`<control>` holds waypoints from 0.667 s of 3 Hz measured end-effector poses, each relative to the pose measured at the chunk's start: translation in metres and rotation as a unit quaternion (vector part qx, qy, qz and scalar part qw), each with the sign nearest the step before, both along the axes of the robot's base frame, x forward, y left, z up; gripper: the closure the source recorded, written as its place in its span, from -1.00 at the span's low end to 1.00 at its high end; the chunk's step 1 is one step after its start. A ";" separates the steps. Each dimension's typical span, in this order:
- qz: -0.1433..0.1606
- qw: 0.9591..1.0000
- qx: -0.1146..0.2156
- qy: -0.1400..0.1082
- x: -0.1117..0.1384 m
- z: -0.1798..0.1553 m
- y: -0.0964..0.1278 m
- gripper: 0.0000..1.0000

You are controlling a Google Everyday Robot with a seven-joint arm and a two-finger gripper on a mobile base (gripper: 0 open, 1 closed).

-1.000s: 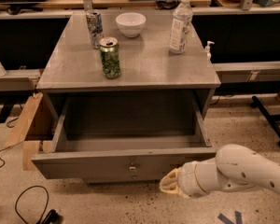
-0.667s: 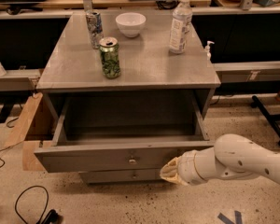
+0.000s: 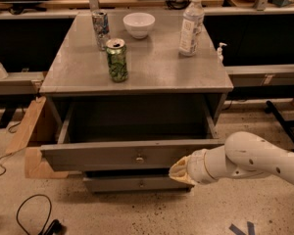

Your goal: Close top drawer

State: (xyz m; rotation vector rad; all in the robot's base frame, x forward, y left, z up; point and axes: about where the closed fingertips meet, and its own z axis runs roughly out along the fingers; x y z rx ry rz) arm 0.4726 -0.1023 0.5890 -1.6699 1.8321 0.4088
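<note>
The top drawer [image 3: 103, 154] of a grey cabinet stands pulled out part way. Its wide flat front carries a small brass knob [image 3: 139, 158] at its centre, and the inside looks empty and dark. My gripper [image 3: 180, 172] sits at the end of a white arm coming in from the right. It is against the lower right part of the drawer front, right of the knob. A lower drawer front [image 3: 137, 183] with a similar knob shows just beneath.
On the cabinet top [image 3: 157, 67] stand a green can [image 3: 117, 59], a silver can [image 3: 100, 29], a white bowl [image 3: 138, 24] and a clear bottle [image 3: 191, 24]. A cardboard flap [image 3: 32, 131] leans at the left. A black cable [image 3: 32, 214] lies on the floor.
The drawer front has moved back toward the cabinet, leaving less of the inside showing. My gripper and arm have moved with it, up and inward along the right part of the front.
</note>
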 end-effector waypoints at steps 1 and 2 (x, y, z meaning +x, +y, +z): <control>0.000 1.000 0.000 0.000 0.000 0.000 0.000 1.00; -0.001 1.000 -0.002 -0.016 0.036 0.009 -0.011 1.00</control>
